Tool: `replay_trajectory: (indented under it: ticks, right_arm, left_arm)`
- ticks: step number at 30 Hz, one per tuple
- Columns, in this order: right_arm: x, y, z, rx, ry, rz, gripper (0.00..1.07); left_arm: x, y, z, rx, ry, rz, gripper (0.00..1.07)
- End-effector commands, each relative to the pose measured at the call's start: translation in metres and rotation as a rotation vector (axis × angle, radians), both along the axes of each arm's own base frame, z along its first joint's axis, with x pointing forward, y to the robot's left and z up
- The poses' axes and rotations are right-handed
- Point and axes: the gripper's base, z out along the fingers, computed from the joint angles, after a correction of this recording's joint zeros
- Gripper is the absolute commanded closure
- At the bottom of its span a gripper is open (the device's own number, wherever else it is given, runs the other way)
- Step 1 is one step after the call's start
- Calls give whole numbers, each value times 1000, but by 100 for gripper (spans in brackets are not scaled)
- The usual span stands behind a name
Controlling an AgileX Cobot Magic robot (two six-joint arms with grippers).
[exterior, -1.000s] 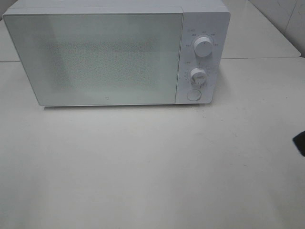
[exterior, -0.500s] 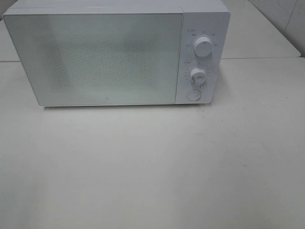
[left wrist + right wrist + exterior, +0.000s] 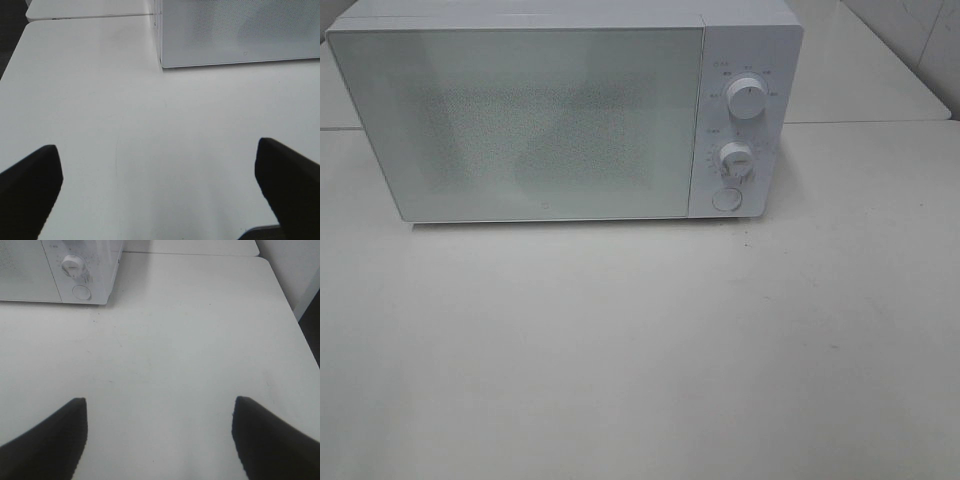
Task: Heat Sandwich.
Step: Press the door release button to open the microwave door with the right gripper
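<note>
The sandwich is out of view in every frame. A white microwave (image 3: 550, 120) stands at the back of the white table (image 3: 640, 350), its frosted door closed. Neither arm shows in the exterior high view. In the left wrist view my left gripper (image 3: 157, 185) is open, its dark fingers spread wide over bare table, with the microwave's lower left corner (image 3: 240, 35) ahead. My right gripper (image 3: 160, 435) is also open over bare table, nothing between its fingers, and the microwave's control panel (image 3: 80, 270) lies ahead of it.
The control panel on the microwave's right side has an upper knob (image 3: 747, 100), a lower knob (image 3: 735, 160) and a round button (image 3: 725, 199). A second table surface (image 3: 860, 70) adjoins behind. The table's right edge (image 3: 295, 315) drops to a dark floor.
A dark tip of my right gripper at the right edge of the exterior high view one second ago has drawn back out of that view. The microwave has not moved.
</note>
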Motion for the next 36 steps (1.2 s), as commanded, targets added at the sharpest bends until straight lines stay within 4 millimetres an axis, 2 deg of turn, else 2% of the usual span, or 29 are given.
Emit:
replay_trajectory:
  ticks: [1,24,29,34,36]
  right_arm:
    - [-4,-1,-4,6,-35,-25,31]
    - [-4,-1,-4,9,-35,-29,31]
    - [-5,-1,4,18,-66,-29,31]
    - [6,-1,16,17,-66,-29,31]
    - [16,-1,20,17,-71,-27,31]
  left_arm:
    - [-3,0,0,-5,-39,7,5]
    - [-3,0,0,-5,-39,7,5]
    - [-3,0,0,-5,-39,7,5]
    - [-3,0,0,-5,-39,7,5]
    - [-3,0,0,-5,-39,7,5]
